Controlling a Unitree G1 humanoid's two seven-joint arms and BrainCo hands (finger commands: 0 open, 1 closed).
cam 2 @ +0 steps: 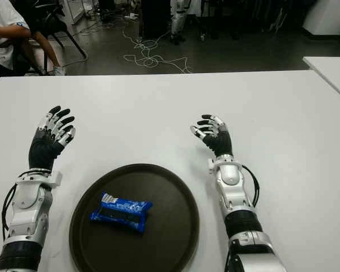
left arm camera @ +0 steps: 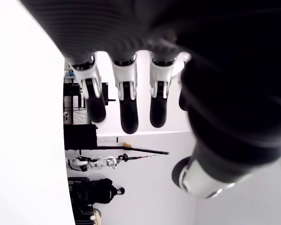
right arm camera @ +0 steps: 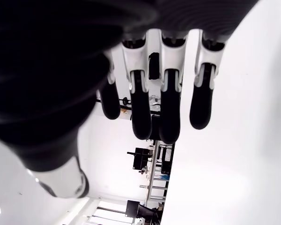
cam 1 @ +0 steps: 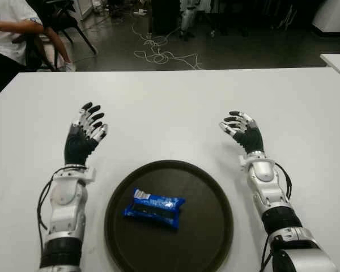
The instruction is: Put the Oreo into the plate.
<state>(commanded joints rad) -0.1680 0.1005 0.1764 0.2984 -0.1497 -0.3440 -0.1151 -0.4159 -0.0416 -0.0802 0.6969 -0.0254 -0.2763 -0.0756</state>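
A blue Oreo pack (cam 1: 153,207) lies flat inside the round dark plate (cam 1: 209,226), left of its centre, near the table's front edge. My left hand (cam 1: 86,129) is held to the left of the plate and a little beyond it, fingers spread, holding nothing. Right of the plate, my right hand (cam 1: 242,128) is at the same distance, fingers loosely curved and empty. In both wrist views the fingers (left arm camera: 126,103) (right arm camera: 168,108) hang relaxed with nothing between them.
The white table (cam 1: 175,102) stretches far beyond the hands. A second white table's corner (cam 1: 337,61) shows at the far right. A seated person (cam 1: 8,28) is past the far left corner, and cables (cam 1: 158,51) lie on the floor behind.
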